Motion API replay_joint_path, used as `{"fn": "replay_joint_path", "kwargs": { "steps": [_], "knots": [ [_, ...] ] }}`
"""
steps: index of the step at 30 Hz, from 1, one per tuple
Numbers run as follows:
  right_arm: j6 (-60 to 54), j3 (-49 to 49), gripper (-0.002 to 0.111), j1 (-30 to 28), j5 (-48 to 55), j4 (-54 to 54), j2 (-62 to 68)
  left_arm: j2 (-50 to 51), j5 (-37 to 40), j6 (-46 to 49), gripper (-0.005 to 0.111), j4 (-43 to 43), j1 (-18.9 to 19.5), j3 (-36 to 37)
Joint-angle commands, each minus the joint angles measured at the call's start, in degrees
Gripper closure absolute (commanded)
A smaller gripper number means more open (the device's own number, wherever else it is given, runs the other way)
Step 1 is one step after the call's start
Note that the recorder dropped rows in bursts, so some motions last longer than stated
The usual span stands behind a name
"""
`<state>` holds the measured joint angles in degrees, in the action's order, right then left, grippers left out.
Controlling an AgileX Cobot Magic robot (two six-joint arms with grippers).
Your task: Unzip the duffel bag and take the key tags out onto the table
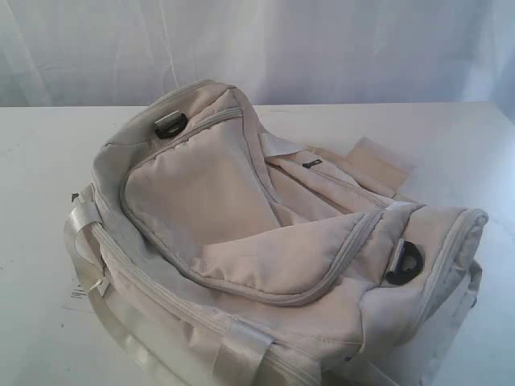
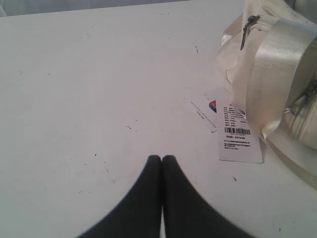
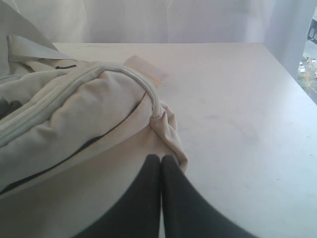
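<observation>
Exterior: whole duffel bag [image 1: 201,193]. Left wrist: barcode label [image 2: 240,141], fingers [image 2: 148,198] together.

SITE: looks like lab/test-bench setup, staged | SURFACE: broad plain white table [image 1: 451,153], few dark specks & scuffs | BKGD: pale curtain [image 1: 338,48] hung across whole rear edge of tbl | PROP: cream duffel bag [image 1: 241,225] on tbl, shop tags [image 2: 240,139] w/ barcode lying flat beside it | LIGHT: soft, even, pale-blue cast

barcode tag [image 2: 240,139], logo card [image 2: 210,110], white curtain [image 1: 322,48]
</observation>
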<state>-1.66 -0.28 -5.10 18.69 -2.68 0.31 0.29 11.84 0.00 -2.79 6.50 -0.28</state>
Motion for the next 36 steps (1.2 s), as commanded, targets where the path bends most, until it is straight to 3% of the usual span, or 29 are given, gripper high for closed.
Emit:
{"fn": "replay_joint_path", "kwargs": {
  "steps": [1,28,30,36],
  "knots": [
    [0.02,0.28,0.108,-0.05,-0.58,-0.01,-0.31,-0.29,-0.24,0.00,0.107,-0.31,0.20,0.28],
    [0.02,0.28,0.108,-0.05,-0.58,-0.01,-0.31,-0.29,-0.24,0.00,0.107,-0.33,0.20,0.28],
    [0.02,0.28,0.108,-0.05,-0.58,-0.01,-0.31,-0.29,-1.41,0.00,0.107,-0.33,0.20,0.28],
    [0.02,0.28,0.108,-0.05,-0.58,-0.01,-0.31,-0.29,-14.49,0.00,0.107,-0.33,0.20,0.28]
  ]
}}
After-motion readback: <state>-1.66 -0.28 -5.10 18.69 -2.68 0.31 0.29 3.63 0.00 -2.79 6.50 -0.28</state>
